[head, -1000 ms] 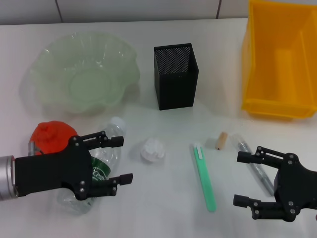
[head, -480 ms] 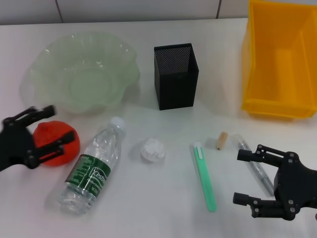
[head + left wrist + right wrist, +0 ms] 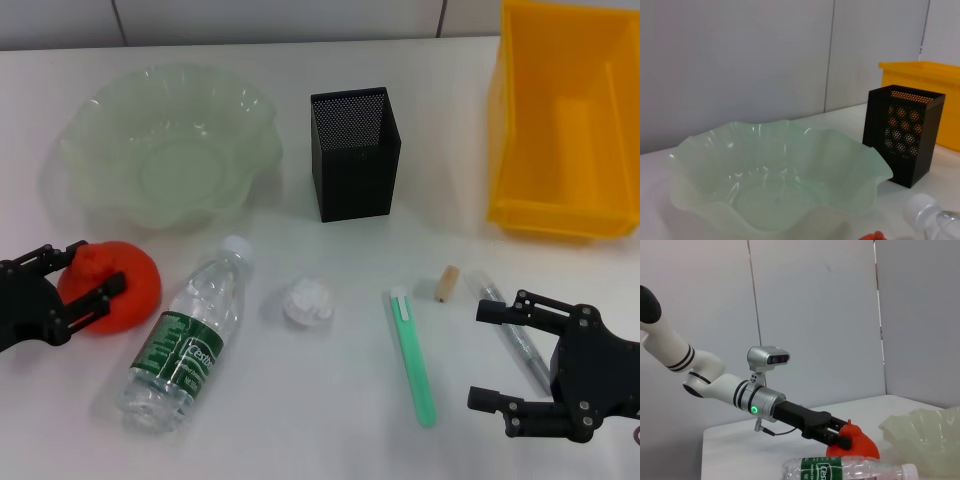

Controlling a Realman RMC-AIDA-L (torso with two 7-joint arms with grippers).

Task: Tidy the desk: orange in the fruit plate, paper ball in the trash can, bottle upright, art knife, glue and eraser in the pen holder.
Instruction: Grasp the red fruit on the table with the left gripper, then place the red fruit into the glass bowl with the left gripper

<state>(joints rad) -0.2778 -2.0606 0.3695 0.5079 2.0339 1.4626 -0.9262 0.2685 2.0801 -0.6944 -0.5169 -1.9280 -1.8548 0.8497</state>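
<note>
One white desk carries everything. On it stand three containers: one yellow trash can at the far right, one pale green fruit plate at the far left, and one black mesh pen holder between them. Nothing shows inside the trash can or the fruit plate; the pen holder's inside cannot be made out.

One clear bottle with a green label lies on its side near the front left, its white cap pointing toward the fruit plate. One orange sits just left of it, in front of the plate. The left gripper has its jaws apart with one finger on each side of the orange, close against it.

One green art knife lies lengthwise right of centre. One grey pen-like stick lies farther right, partly under the right gripper, which hovers with jaws wide apart, holding nothing. One paper ball rests between bottle and knife. One small tan eraser lies just right of the knife's far end.
</note>
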